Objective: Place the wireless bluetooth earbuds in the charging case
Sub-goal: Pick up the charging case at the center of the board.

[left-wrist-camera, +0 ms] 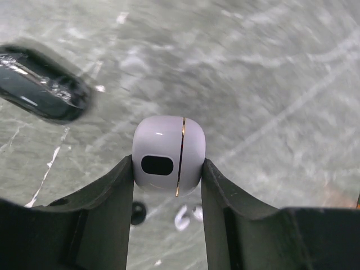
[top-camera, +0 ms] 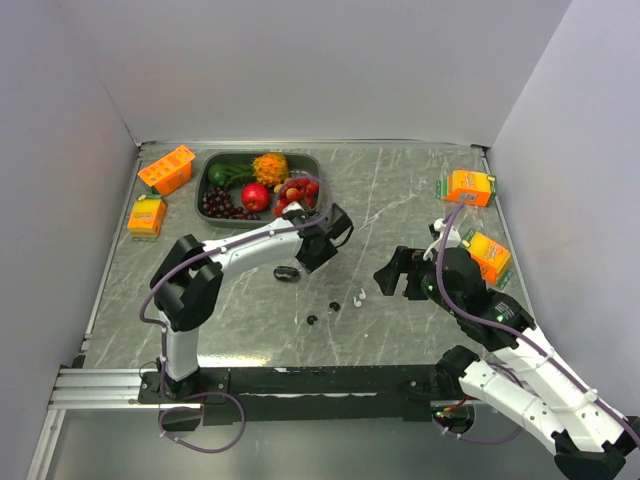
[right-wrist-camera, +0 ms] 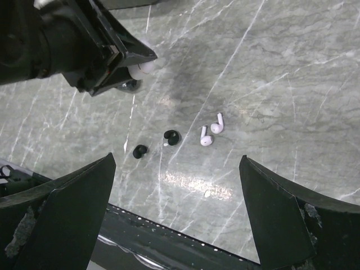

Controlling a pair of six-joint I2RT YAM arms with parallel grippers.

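Left claw clamped on the white case: hold it steady and level, while right claw hangs wide apart over earbuds.

You have bright, even light from above in the overhead view: the table reads clearly to every edge, and the left arm and right arm throw only soft, faint shadows on it. Below the near edge the picture falls dim.

In the left wrist view the white case is sharp, with a small highlight on top. The table behind it is smeared, and the black case at the upper left is blurred and streaked with glare.

In the right wrist view the earbuds are crisp. A pale patch of glare lies on the table below them, and a soft shadow darkens the middle.
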